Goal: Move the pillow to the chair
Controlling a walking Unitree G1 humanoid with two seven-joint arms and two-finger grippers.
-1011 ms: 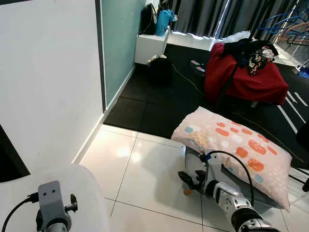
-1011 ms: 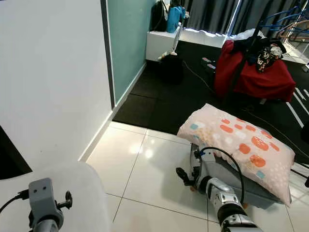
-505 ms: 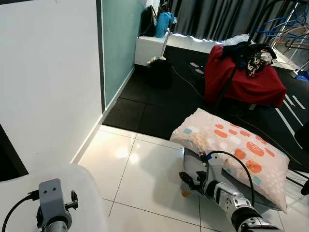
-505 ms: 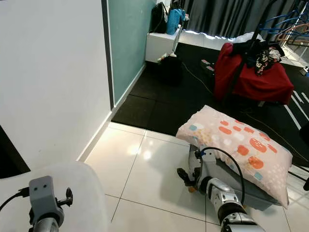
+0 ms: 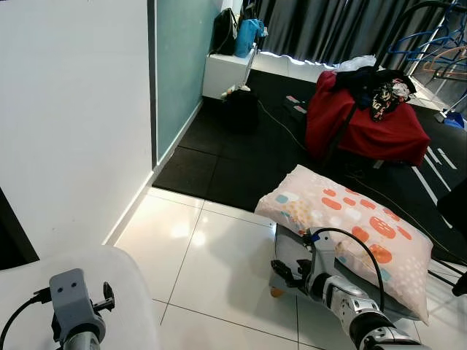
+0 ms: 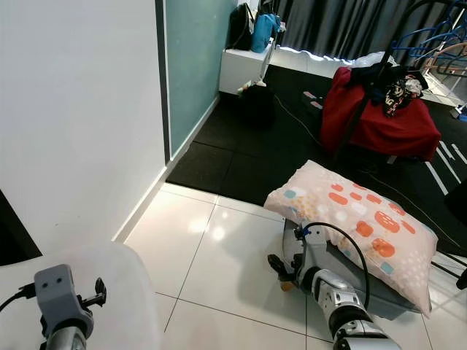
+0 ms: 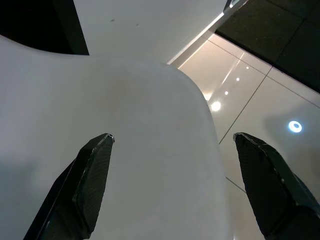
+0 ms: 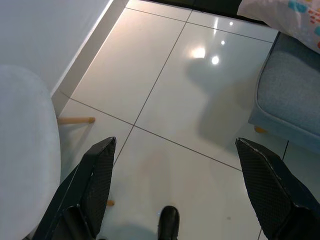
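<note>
A pink pillow (image 5: 350, 226) with orange and blue patches lies across a low grey padded seat (image 5: 289, 250) on the right. A white chair (image 5: 109, 271) is at the lower left, close to me. My left gripper (image 7: 172, 137) hangs open well above the white chair's seat (image 7: 125, 150). My right gripper (image 5: 284, 271) is high over the tiles beside the grey seat's left edge, open and holding nothing. The right wrist view has the grey seat (image 8: 292, 100), a pillow corner (image 8: 285, 15) and the white chair (image 8: 22, 150).
A white wall (image 5: 73, 109) runs along the left. Beyond the tiles lies a black mat (image 5: 241, 146) with cables, a red covered heap with clothes (image 5: 365, 117), a white low cabinet (image 5: 226, 73) with bags, and a blue rack (image 5: 430, 36).
The whole picture has shifted a little, so the camera has moved. Both arms keep much the same pose, and the pillow stays on the grey seat.
</note>
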